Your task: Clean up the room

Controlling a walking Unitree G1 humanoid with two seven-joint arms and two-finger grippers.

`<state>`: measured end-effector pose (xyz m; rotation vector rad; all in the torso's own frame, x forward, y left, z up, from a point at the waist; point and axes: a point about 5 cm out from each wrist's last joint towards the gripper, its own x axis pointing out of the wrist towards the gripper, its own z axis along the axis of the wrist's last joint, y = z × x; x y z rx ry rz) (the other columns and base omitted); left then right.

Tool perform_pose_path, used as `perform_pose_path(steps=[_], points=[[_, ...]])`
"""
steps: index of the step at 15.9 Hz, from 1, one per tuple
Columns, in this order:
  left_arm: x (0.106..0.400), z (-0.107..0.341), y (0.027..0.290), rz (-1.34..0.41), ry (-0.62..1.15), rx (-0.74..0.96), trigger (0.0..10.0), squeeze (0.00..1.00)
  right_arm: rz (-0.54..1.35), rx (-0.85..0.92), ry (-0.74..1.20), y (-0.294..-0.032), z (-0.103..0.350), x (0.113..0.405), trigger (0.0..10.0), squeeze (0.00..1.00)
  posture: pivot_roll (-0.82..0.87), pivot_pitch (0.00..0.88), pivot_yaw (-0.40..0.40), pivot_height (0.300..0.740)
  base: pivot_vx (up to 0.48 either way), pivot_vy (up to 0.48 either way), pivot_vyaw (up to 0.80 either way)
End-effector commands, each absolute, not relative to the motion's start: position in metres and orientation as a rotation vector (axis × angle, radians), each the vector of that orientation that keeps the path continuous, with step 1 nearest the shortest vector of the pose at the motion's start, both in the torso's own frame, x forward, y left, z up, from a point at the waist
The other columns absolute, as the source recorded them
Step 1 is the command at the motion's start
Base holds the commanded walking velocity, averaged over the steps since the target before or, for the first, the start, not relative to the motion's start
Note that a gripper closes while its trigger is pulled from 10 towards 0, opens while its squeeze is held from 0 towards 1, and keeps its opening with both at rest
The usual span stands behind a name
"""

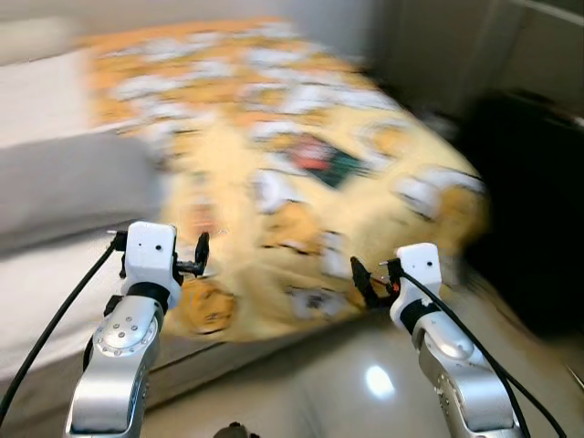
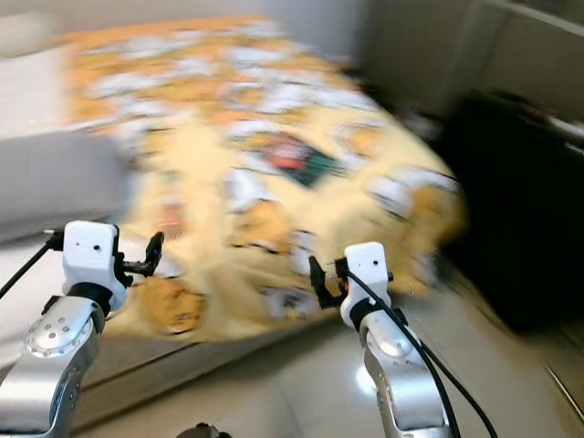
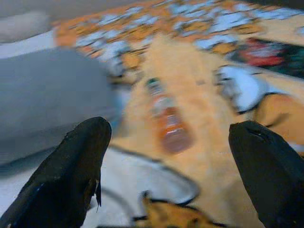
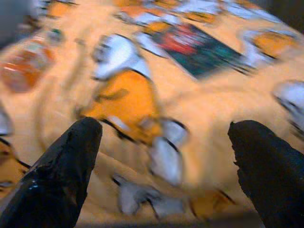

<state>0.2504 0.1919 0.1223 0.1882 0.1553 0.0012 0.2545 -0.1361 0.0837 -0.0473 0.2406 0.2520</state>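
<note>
Orange-filled bottle, green-capped, lying on yellow patterned blanket beside grey pillow. Left pincer and right pincer wide open, empty, near bed edge; glossy floor below.

— What sort of place is this?

— A bedroom in a home. A bed stands just ahead of both hands, and a yellow quilt printed with orange and white cartoon patches covers most of it.

— Anything else that says bedroom?

— A grey pillow lies beyond the left hand, beside the quilt. Under the right hand the floor is pale, glossy tile with a lamp's glare on it. Past that hand, off to its outer side, stands a dark piece of furniture, too blurred to name more closely.
</note>
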Motion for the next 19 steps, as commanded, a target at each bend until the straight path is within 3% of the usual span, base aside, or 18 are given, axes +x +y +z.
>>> perform_pose_path(steps=[1, 10, 15, 19], points=[[0.253, 0.124, 0.193, 0.007, 0.142, 0.198, 10.0, 0.00, 0.284, -0.053, 0.217, -0.132, 0.091, 0.259, 10.0, 0.00, 0.01, 0.000, 0.020, 0.740, 0.322, 0.000, 0.80], [0.255, 0.124, 0.194, 0.012, 0.144, 0.200, 10.0, 0.00, 0.347, -0.060, 0.222, -0.125, 0.098, 0.262, 10.0, 0.00, 0.01, 0.000, 0.025, 0.740, 0.320, 0.000, 0.80], [0.262, 0.128, 0.196, -0.013, 0.145, 0.212, 10.0, 0.00, 0.333, -0.140, 0.222, -0.120, 0.112, 0.281, 10.0, 0.00, -0.02, 0.000, 0.062, 0.740, 0.289, 0.000, 0.00], [0.261, 0.126, 0.185, -0.125, 0.192, 0.167, 10.0, 0.00, 0.263, -0.092, 0.372, -0.124, 0.111, 0.295, 10.0, 0.00, -0.03, 0.000, 0.080, 0.740, 0.130, 0.000, 0.00]])
